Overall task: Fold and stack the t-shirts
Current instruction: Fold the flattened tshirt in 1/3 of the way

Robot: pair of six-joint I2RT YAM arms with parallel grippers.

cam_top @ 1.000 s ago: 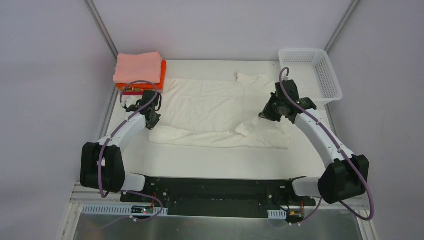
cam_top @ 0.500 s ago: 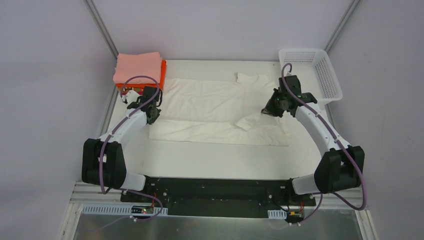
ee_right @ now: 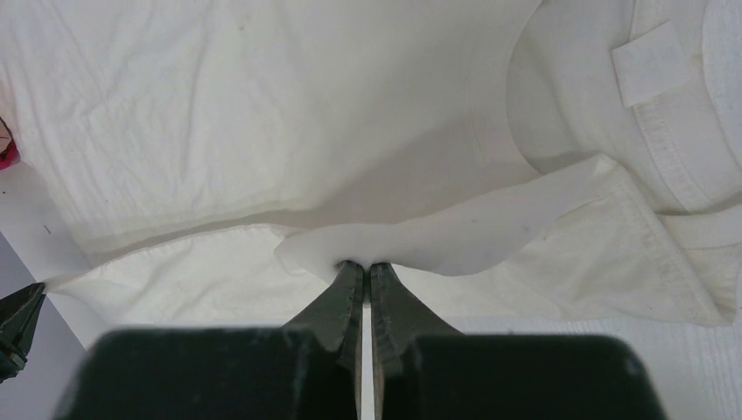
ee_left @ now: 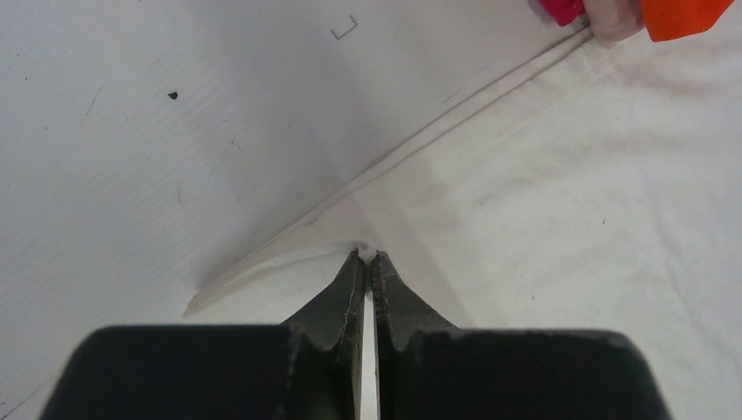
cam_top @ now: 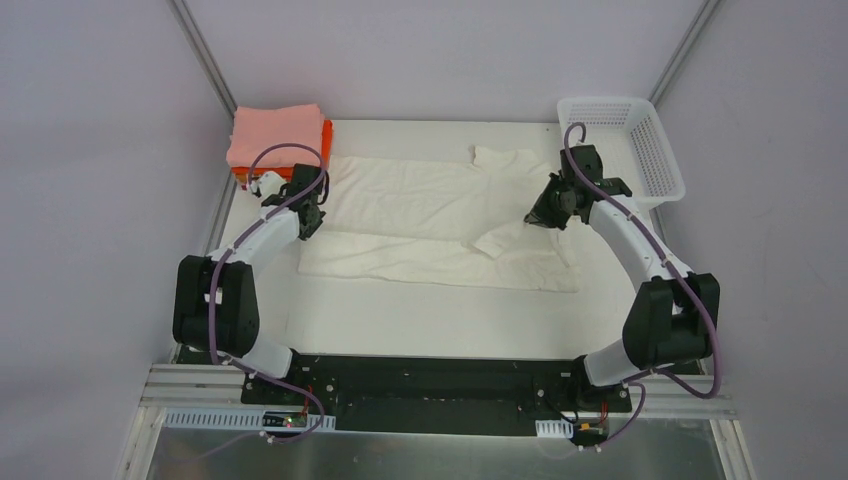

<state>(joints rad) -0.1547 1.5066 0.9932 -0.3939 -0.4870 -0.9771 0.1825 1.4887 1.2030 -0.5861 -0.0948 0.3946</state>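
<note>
The cream-white t-shirt [cam_top: 430, 215] lies spread across the table with its near edge folded over toward the back. My left gripper [cam_top: 311, 222] is shut on the shirt's left edge [ee_left: 366, 249] and holds it lifted a little. My right gripper [cam_top: 538, 217] is shut on a flap of the shirt [ee_right: 437, 236] near the collar [ee_right: 665, 131]. A stack of folded shirts stands at the back left: salmon-pink [cam_top: 275, 132] on top, bright orange [cam_top: 325, 145] beneath, and magenta [ee_left: 560, 9] at the bottom.
A white plastic lattice basket [cam_top: 625, 145] stands at the back right, close to my right arm. The white table [cam_top: 430, 320] shows bare in front of the shirt. Metal frame posts rise at both back corners.
Both grippers have moved toward the back of the table, carrying the shirt's near edge with them. The folded part now lies further over the shirt's body.
</note>
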